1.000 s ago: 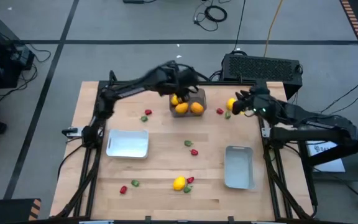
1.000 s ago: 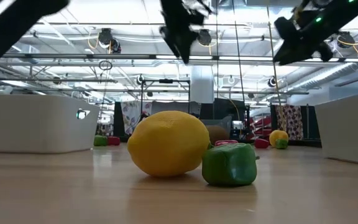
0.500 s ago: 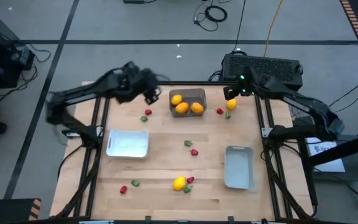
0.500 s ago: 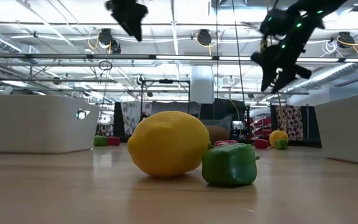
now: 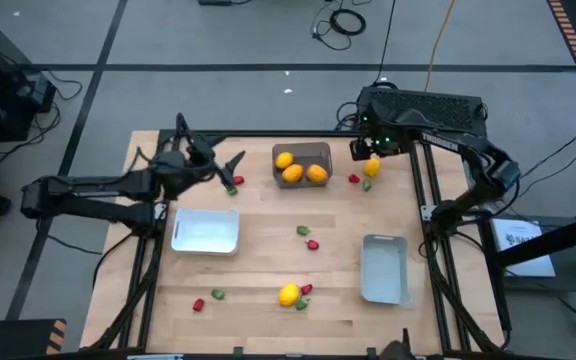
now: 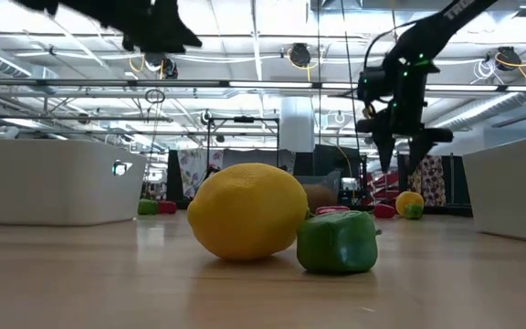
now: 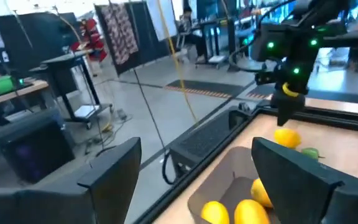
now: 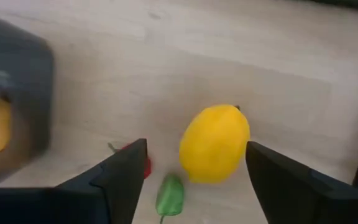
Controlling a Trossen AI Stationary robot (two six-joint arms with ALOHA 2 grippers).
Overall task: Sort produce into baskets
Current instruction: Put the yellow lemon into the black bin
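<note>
We log the desk (image 5: 268, 270) from its near edge outward. Nearest lies a yellow lemon (image 5: 288, 294) with a green piece (image 5: 301, 304) and a red piece (image 5: 307, 289) touching or just beside it; in the low view the lemon (image 6: 248, 211) and the green piece (image 6: 337, 241) sit side by side. Off to the left we see a red piece (image 5: 199, 305) and a green piece (image 5: 217, 295) as a pair.

In the middle band: a pale basket (image 5: 206, 230) on the left, a second pale basket (image 5: 385, 268) on the right, and between them a small green and red pair (image 5: 308, 237).

At the far edge stands the dark grey basket (image 5: 303, 163), holding three yellow and orange fruits (image 5: 292, 172).

Left pincer (image 5: 226, 168): it hangs above the far-left part of the desk, near a red piece (image 5: 237, 181), its fingers spread wide, holding and touching nothing. Its wrist view shows the dark basket (image 7: 229, 186) between the fingers.

Right pincer (image 5: 372, 152): it hangs directly over a yellow fruit (image 5: 372, 167) at the far right, fingers spread wide on either side of the fruit (image 8: 214, 143), not touching it as far as we can see. A green piece (image 8: 169, 194) and a red piece (image 8: 143, 163) lie just beside that fruit.
</note>
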